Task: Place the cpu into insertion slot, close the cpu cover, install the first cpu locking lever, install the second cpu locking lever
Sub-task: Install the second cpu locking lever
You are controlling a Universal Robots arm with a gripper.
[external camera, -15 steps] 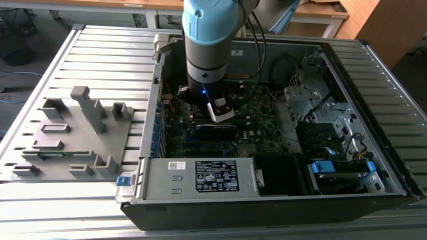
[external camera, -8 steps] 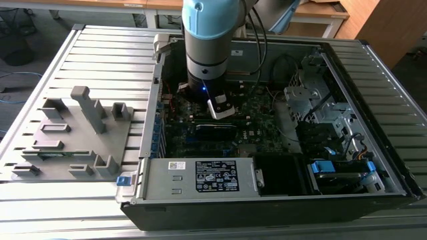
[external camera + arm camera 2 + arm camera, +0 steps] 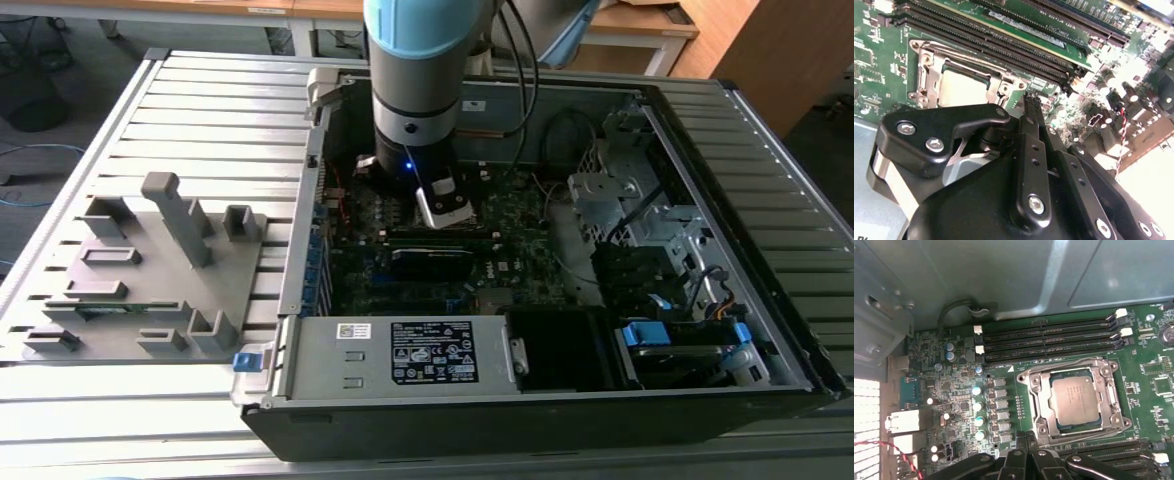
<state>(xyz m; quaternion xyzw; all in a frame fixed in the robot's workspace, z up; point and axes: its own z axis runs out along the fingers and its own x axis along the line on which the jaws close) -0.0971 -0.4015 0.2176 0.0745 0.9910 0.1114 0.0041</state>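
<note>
The end effector [image 3: 1026,452], fingers pressed together and empty, is hovering just beside the cpu cover [image 3: 1040,388], which is lying down over the cpu [image 3: 1075,399], and I'd judge its tips are risking a scrape on the memory slots [image 3: 1046,340] beyond the socket.

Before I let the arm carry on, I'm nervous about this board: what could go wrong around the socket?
The gripper hangs right at the edge of the cpu cover, which lies down around the cpu; a slip could scrape the frame or chip. The memory slots run close beside the socket, so a sideways drift might hit them.
</note>
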